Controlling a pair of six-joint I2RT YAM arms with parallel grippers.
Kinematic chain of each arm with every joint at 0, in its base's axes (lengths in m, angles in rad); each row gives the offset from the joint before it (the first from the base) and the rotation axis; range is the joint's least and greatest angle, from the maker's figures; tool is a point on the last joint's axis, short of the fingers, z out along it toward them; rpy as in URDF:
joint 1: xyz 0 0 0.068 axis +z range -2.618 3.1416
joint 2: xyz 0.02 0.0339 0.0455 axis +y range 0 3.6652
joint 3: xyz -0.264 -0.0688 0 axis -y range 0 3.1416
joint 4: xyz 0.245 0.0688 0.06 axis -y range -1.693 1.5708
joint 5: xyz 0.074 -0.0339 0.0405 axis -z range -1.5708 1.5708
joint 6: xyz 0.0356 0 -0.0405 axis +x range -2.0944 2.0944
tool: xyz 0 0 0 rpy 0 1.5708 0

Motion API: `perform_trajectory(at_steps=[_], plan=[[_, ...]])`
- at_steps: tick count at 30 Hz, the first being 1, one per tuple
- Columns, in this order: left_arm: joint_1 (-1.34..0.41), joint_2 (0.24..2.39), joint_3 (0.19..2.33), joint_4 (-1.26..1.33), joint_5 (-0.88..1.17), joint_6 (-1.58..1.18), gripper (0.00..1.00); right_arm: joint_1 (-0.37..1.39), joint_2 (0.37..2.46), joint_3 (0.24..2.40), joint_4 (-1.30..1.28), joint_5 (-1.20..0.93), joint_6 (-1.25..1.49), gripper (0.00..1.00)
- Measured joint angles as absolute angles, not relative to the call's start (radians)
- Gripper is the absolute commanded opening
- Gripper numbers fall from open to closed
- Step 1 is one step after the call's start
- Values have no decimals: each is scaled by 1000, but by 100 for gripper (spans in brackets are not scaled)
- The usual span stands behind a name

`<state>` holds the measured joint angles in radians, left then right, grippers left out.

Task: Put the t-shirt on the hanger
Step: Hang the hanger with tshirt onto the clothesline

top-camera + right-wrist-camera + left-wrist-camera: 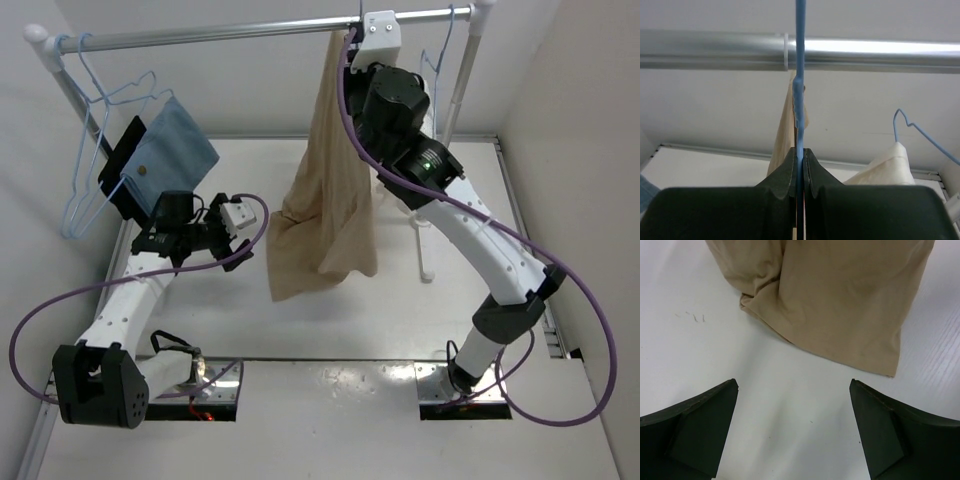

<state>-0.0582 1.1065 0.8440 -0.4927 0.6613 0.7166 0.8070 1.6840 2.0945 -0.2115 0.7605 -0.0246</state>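
Where the task stands: the t-shirt [330, 180] is judged to be on the hanger [800, 90] already, since it is seen falling in one long drape from just under the rail [220, 30]; the task appears close to finished.
Hem: the lowest folds hang above the counter [685, 355], bunched at one corner, so the cloth is hanging free.
Shoulders: the top of the cloth is gathered narrow just below the hanger's twisted neck. How evenly it is seated on the wire arms cannot be told, as these are hidden by the cloth.
Hook: the blue wire is seen crossing in front of the rail and running out of the top of the right wrist view. Whether it is caught over the rail cannot be told.
What is left: by judgement, only the hook is to be settled on the rail and then let go.
Left fingers [705, 425]: spread wide, with nothing held or touched. They are kept low over the bare counter, near the hem but apart from it.
Right fingers [787, 172]: closed tight on the hanger, the wire being pinched between them just below the twist. They are held high, close under the rail, with the tan cloth just behind them.
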Motion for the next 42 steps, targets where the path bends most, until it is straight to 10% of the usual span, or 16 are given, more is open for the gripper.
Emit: perform_trajectory(at_steps=[13,19,26,42], plan=[[-58,1101,842,-488,661,709,100,754,1664,1921,-202,727,54,2],[-58,1101,832,-487,662,701,100,754,1575,1840,-211,706,90,59],[-58,1098,827,-485,662,698,100,757,1517,1820,-249,642,90,80],[-47,1076,765,-483,656,648,100,762,1065,1525,-338,134,44,87]])
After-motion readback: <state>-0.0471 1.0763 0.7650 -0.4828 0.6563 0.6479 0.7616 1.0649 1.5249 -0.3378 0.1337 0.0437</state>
